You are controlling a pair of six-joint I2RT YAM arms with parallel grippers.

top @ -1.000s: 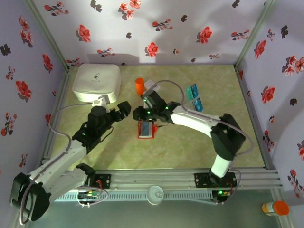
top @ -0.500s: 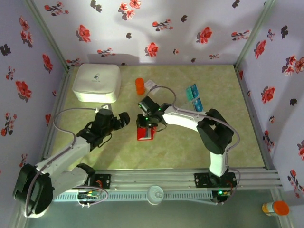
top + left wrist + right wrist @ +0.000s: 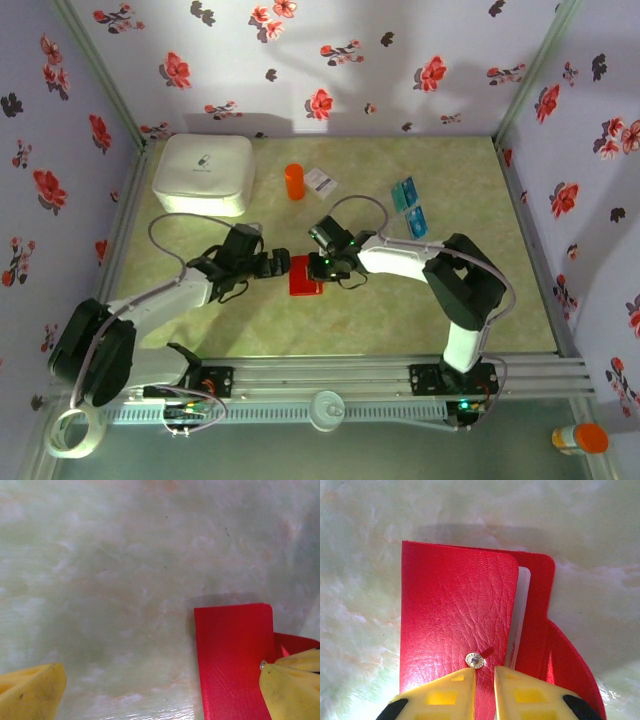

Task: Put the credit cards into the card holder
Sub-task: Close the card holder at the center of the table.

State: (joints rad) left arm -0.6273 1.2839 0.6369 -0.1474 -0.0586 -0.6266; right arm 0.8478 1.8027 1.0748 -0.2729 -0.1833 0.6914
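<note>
We log the card holder [image 3: 304, 277] on the tabletop [image 3: 400, 320], long axis 12-to-6 — left gripper [image 3: 272, 266] wide open at its 9 o'clock. The right gripper [image 3: 484, 672] is nearly closed at its snap [image 3: 474, 659], grip unclear to us. Credit cards [image 3: 408, 206] lie well off toward 2 o'clock.

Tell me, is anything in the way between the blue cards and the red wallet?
Yes. The right arm lies across the table between the cards and the wallet, its fingers by the snap. The wallet's cover is also folded shut.

Green table [image 3: 400, 320] bears red card holder [image 3: 304, 277], teal credit cards [image 3: 409, 205], white box [image 3: 203, 173].
</note>
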